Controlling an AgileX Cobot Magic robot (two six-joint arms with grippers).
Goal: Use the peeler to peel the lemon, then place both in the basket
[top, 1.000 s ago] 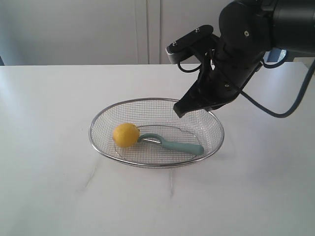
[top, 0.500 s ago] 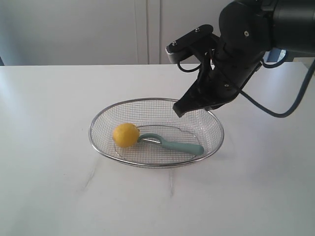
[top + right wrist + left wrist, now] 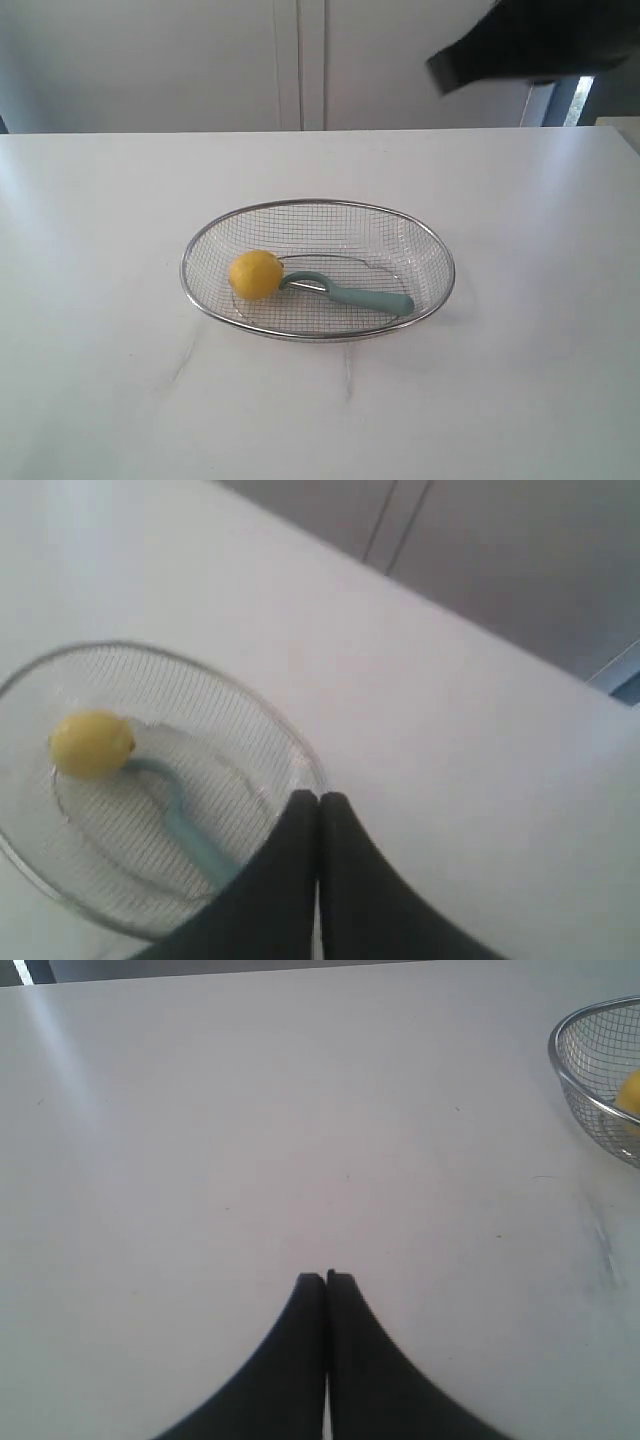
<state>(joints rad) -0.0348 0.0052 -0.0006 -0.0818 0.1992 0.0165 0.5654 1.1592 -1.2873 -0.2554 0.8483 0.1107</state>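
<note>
Small round yellow lemon (image 3: 256,274) and slim teal plastic peeler (image 3: 350,293) lie touching inside the oval wire-mesh basket (image 3: 320,202) on the white desk (image 3: 100,200). Right pincer (image 3: 319,798), clenched and empty, has lifted away from the basket. Left pincer (image 3: 326,1278) is clenched too. Placement looks complete.

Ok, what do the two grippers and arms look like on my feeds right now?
Both look alike. The left gripper and right gripper each have two matte black fingers, broad at the base, curving in to narrow tips. No markings or cables show. The exterior view catches only a blurred black piece of the right arm.
</note>
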